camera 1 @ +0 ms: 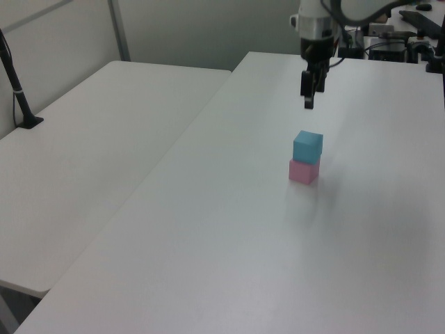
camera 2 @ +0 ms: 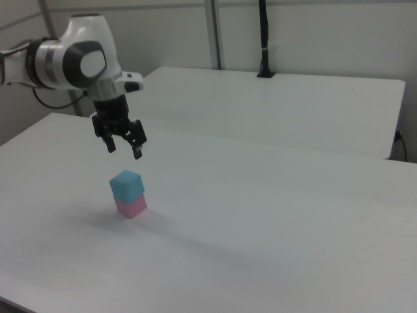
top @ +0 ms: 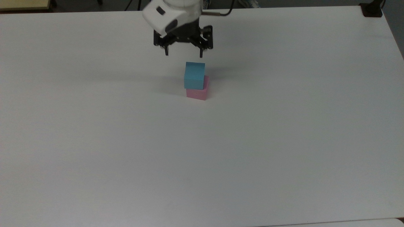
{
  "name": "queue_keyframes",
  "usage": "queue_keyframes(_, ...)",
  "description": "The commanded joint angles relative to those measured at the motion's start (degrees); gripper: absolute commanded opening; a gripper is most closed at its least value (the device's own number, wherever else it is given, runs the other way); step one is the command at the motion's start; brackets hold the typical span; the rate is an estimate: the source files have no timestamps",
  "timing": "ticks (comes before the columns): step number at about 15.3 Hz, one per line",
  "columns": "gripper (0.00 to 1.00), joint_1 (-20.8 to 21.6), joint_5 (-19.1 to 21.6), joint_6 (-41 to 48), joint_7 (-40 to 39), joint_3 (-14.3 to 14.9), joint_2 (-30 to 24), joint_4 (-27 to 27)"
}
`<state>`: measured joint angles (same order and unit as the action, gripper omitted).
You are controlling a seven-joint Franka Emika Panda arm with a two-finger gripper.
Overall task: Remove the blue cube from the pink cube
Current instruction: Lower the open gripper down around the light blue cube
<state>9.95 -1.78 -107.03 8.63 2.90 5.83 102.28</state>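
Blue cube point(top: 194, 75) sits on top of the pink cube point(top: 197, 92), stack approx. mid-table toward the far side in the top view. Blue one is shifted a bit vs. the pink: in the top view it overhangs toward the top view's left, so a strip of pink top face shows along the blue cube's right edge. In the left view the blue cube point(camera 1: 307, 147) sits square-ish on the pink cube point(camera 1: 304, 171); in the right view blue point(camera 2: 126, 184) over pink point(camera 2: 131, 205), edges roughly aligned, both upright.

Gripper point(top: 183, 54) hangs in the air above and a little behind the stack, not touching either cube. Black fingers point down and are spread wide apart, w/ nothing between them; gap looks wider than a cube face. In the top view its fingertips are just above the blue cube's far edge, offset toward the top view's left. In the left view the gripper point(camera 1: 307, 99) is seen edge-on, clear of the blue cube. In the right view the gripper point(camera 2: 125, 150) is above the stack, tilted slightly.

White arm point(camera 2: 71, 60) reaches in from the right view's left. Stack stands on a plain white table point(top: 252, 142); a second white table point(camera 1: 90, 146) sits beside it, w/ a black pole point(camera 1: 15, 83) standing on that one.
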Motion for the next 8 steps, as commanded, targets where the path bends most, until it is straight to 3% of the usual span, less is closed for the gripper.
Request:
queue_keyframes(1,1.00,0.9,1.3,-3.9,-0.2,-0.3,2.4,2.2)
queue_keyframes(8,1.00,0.9,1.2,-7.7,3.3,-2.3,5.0,5.5)
